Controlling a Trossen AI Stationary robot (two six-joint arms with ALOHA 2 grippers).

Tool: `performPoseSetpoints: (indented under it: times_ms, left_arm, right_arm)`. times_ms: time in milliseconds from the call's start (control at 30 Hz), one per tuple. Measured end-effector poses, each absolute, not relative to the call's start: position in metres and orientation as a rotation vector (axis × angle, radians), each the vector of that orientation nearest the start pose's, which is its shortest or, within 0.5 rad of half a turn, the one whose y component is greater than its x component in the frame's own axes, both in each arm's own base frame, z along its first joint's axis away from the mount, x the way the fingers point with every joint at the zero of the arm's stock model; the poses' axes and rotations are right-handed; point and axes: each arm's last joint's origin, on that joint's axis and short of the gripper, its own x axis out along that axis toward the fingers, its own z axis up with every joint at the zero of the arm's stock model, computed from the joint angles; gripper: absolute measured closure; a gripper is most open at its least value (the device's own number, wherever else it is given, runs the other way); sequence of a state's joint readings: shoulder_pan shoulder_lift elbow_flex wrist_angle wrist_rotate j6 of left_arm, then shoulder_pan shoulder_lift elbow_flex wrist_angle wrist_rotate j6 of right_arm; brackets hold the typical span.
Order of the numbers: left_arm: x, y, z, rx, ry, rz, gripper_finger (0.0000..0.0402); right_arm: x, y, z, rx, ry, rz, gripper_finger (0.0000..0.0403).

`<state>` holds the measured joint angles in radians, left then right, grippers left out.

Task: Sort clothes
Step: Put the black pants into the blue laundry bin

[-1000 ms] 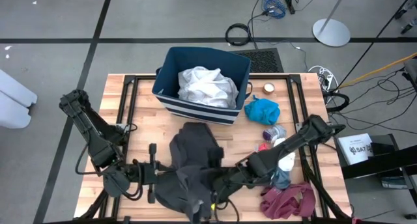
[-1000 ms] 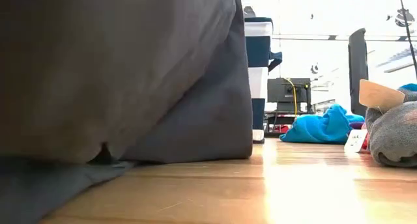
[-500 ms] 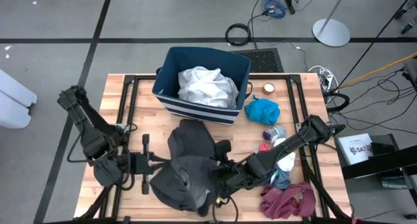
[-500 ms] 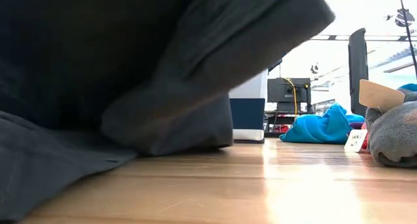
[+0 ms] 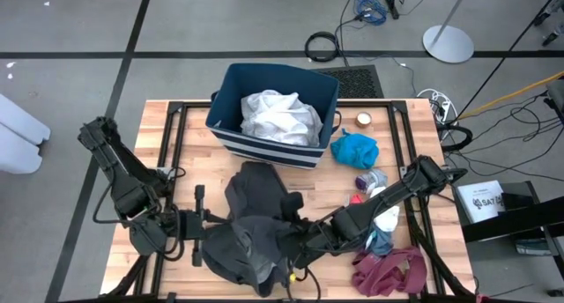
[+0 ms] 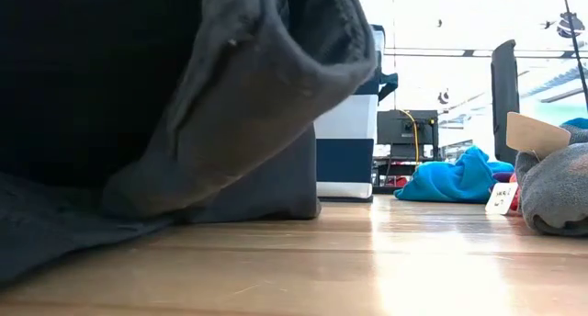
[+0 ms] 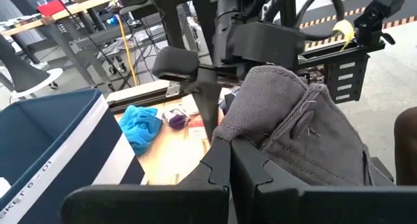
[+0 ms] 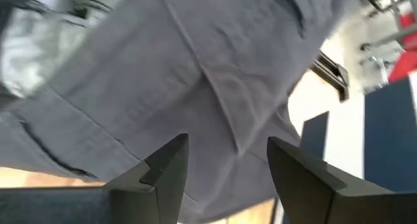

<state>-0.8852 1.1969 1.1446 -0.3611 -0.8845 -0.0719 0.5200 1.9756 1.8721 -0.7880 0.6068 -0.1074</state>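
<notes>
Wooden table (image 5: 198, 144), near striped bin (image 5: 231, 87): left gripper (image 5: 204, 237) pinches dark grey garment (image 5: 260, 219); right gripper (image 8: 225, 162), fingers spread, seemingly underneath, largely hidden.

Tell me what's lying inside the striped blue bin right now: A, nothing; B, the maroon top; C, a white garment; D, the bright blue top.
C: the high view shows a crumpled white garment inside the bin.
</notes>
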Motion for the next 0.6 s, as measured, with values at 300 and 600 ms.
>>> performPoseSetpoints:
  times_ms: [300,600]
  left_arm:
    - [0.176,-0.18,0.362,0.246,0.264,-0.004,0.0402]
    - [0.176,-0.18,0.362,0.247,0.264,-0.004,0.0402]
  right_arm:
    - [0.388,0.203,0.314,-0.609,0.696,-0.007,0.0206]
    - [0.377,0.238,0.322,-0.505,0.575,0.066,0.0206]
